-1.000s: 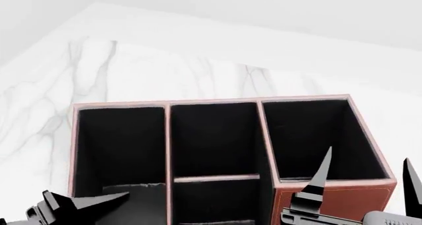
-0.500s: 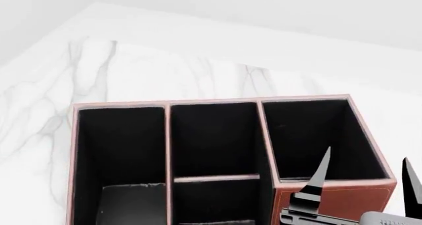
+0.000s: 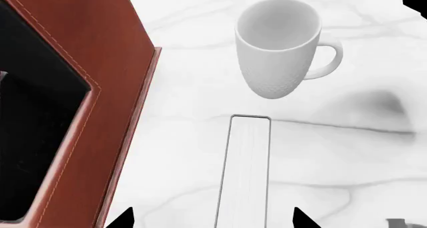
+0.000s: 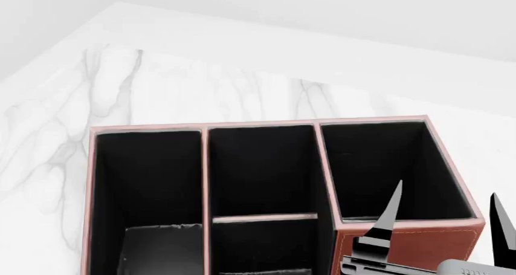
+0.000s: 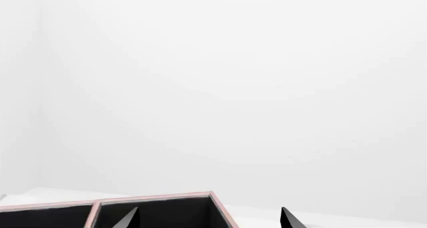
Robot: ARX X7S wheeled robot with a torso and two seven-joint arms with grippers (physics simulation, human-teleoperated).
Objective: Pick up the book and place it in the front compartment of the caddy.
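The book (image 3: 244,173) shows in the left wrist view as a narrow strip of white page edges with a thin black outline, resting on the marble table beside the caddy's reddish-brown side wall (image 3: 100,62). My left gripper (image 3: 211,220) is open, with one black fingertip on each side of the book's near end and clear of it. In the head view the caddy (image 4: 419,242) fills the lower half, its black-lined compartments open upward. My right gripper (image 4: 446,226) is open and empty over the caddy's right front corner. It also shows in the right wrist view (image 5: 210,219) above the caddy's rim (image 5: 153,197).
A white mug (image 3: 280,52) stands upright on the table just beyond the book's far end, its handle turned away from the caddy. The white marble tabletop (image 4: 161,87) runs behind and to the left of the caddy up to a plain white wall.
My left gripper, seen at the head view's lower left one second ago, has dropped out of that view. The right gripper has shifted very slightly; the caddy has not moved.
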